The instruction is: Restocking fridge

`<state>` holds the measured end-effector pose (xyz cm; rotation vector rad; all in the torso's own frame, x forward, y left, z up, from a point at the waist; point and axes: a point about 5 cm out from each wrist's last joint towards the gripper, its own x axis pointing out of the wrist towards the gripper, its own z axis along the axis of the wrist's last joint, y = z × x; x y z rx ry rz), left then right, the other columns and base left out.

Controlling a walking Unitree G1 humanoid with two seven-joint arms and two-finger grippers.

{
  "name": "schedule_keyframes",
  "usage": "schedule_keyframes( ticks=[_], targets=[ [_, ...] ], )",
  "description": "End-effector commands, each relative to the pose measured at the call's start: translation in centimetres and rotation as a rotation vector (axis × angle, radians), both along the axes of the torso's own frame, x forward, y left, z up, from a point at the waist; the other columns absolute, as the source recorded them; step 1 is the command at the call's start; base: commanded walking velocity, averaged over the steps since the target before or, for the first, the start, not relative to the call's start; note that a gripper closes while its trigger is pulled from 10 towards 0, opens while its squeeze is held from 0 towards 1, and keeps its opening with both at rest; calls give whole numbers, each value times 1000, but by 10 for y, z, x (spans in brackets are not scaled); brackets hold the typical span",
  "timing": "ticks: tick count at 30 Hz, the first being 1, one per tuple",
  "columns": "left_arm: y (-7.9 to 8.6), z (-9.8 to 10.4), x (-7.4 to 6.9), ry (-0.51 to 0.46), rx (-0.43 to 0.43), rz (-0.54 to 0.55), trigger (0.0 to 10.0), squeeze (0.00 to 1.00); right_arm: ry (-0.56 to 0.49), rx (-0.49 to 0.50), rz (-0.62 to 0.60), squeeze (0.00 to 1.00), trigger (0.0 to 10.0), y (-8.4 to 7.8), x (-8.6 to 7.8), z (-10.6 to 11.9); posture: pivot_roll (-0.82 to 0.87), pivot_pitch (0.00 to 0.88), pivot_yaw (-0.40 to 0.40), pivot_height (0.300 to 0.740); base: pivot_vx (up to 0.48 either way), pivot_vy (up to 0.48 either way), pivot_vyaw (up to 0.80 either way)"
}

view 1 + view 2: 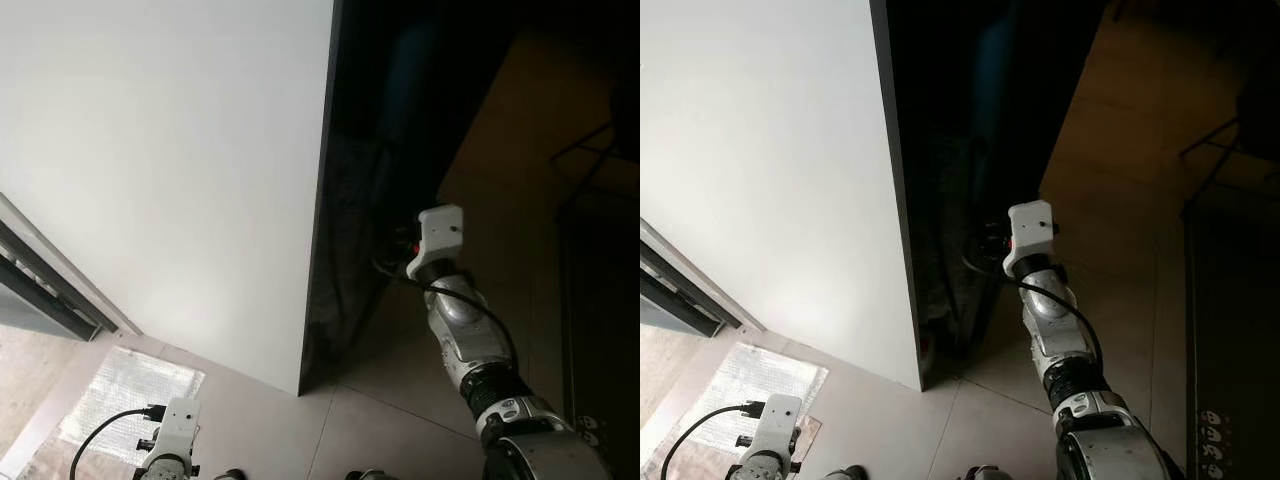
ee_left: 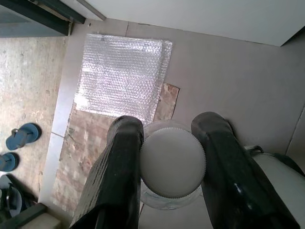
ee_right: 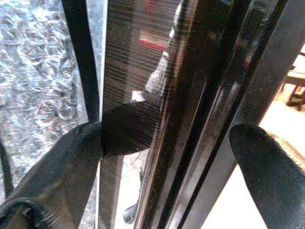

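The fridge's big white panel [image 1: 170, 170] stands before me, ending in a black glossy edge [image 1: 322, 220] with dark space behind it. My right arm [image 1: 455, 320] reaches up to that edge. In the right wrist view my right gripper [image 3: 167, 138] is open, its fingers [image 3: 62, 167] on either side of the dark door edge [image 3: 190, 95]; whether they touch it I cannot tell. My left arm [image 1: 168, 440] hangs low at my left. My left gripper [image 2: 167, 125] is shut on a bottle with a white ribbed cap [image 2: 172, 164].
A silver bubble-wrap mat [image 1: 125, 390] lies on the tiled floor below the fridge. A dark sliding-door track [image 1: 40, 285] runs at the left. Blue slippers [image 2: 21, 136] lie beyond the mat. Dark furniture [image 1: 600, 300] stands at the right.
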<state>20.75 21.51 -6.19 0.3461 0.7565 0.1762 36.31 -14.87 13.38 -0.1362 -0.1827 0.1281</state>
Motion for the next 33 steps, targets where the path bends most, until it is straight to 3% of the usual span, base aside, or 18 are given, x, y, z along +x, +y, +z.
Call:
schedule_keyframes(
  ticks=[1,10,21,30,33],
  targets=[
    [0,-6,-10,43,1,16,10000,0,-12,22,-104,0,10000,-22,-2,-1,-110,174,-49,740,0,0,0],
    [0,-6,-10,46,3,15,10000,0,6,11,-167,0,10000,-34,-12,-14,-112,175,-50,740,0,0,0],
    [0,-7,-11,50,4,14,10000,0,77,-5,-220,0,10000,-44,-36,-46,-118,175,-51,740,0,0,0],
    [0,-7,-12,54,4,12,10000,0,188,-4,-330,0,10000,-69,-59,-76,-119,173,-52,740,0,0,0],
    [1,-7,-12,55,4,12,10000,0,260,15,-436,0,10000,-90,-75,-93,-120,172,-51,740,0,0,0]
  ],
)
